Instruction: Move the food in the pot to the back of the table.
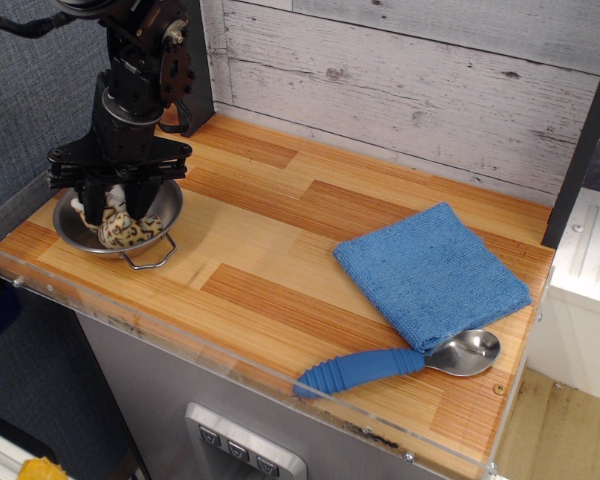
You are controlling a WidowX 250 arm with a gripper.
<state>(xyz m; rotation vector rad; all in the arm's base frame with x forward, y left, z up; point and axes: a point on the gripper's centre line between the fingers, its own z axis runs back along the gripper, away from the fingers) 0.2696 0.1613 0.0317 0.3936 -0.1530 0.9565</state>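
**Over the pot, closing on the food**

At the front left corner of the table, the gripper (pixel 118 203) is hanging low inside the pot (pixel 166 208), its two dark fingers (pixel 92 200) standing apart and reaching down on either side of the food (pixel 130 232). I cannot tell whether the pads are touching the toy yet; the jaws are plainly spread, not clamped. The spotted food is sitting in the near half of the pot, partly hidden behind the fingers.

To do this step well, I would judge that the fingers should be squeezing the lumpy body across its middle and not the pale stems, since the rounded shape looks likely to slip out sideways. The pot is light and shiny, with a wire handle (pixel 150 256) sticking out toward the front, so a finger pressing on the wall could be tipping or dragging it; a straight lift seems safest.

The pot is sitting near the clear rim (pixel 180 343) at the front and left edges, so there is little room to stray that way. Behind it, a dark post (pixel 194 70) is standing at the back left, close to the arm (pixel 148 60). To the right, bare wood is running along the back wall, well apart from the blue cloth (pixel 430 272) and the spoon (pixel 400 362). That stretch looks like the open place for the food.
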